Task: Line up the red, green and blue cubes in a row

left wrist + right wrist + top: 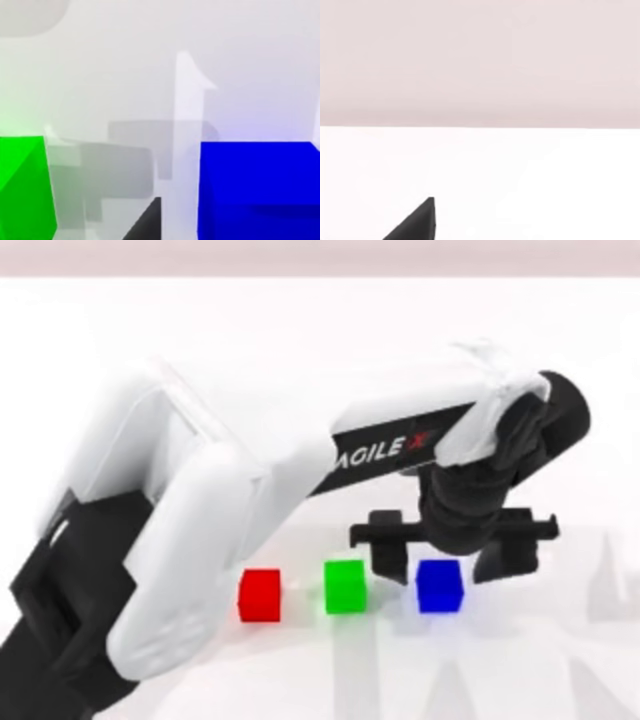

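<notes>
Cubes, three of equal size, stand in a row on the white table [300, 340] before you: the red cube [260, 595] at the left, the green cube [345, 586] in the middle, the blue cube [439, 586] at the right, each apart from its neighbour with a small gap between. Your left arm reaches across from the near left corner, and the left gripper [445, 558] hangs just behind the blue cube, its black fingers spread wide, one finger [385, 552] at the gap between green and blue and the other past the blue cube's right side; you hold nothing there. In your left wrist view the green and blue cubes sit close on the table. Your right wrist view shows only bare table and one dark fingertip [417, 222]; you cannot tell that gripper's state.
</notes>
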{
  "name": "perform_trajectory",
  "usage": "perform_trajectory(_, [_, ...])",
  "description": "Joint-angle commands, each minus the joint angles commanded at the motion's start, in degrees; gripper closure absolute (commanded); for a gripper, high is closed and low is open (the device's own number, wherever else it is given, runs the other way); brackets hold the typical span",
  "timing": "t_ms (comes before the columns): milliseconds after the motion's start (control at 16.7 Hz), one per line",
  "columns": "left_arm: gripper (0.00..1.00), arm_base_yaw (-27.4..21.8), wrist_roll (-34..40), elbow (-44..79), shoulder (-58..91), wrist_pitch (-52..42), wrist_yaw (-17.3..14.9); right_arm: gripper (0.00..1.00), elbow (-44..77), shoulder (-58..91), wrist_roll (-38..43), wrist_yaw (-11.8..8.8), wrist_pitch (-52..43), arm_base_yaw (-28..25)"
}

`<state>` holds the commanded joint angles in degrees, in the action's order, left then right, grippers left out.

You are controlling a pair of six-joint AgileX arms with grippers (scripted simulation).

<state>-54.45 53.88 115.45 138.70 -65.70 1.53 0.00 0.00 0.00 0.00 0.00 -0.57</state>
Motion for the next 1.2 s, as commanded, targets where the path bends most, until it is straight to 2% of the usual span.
perform_trajectory(600, [0.0,0.02,0.02,0.21,-0.02,-0.21,0.0,0.0,0.0,0.0,0.0,0.0,0.0,0.0])
perform_trajectory(1020, [0.0,0.6,0.35,11.89,-0.81,-13.11,0.0,0.0,0.0,0.0,0.0,0.0,0.0,0.0])
perform_trajectory(1200, [0.0,0.8,0.36,13.81,-1.19,-15.0,0.02,0.0,0.0,0.0,0.0,0.0,0.0,0.0])
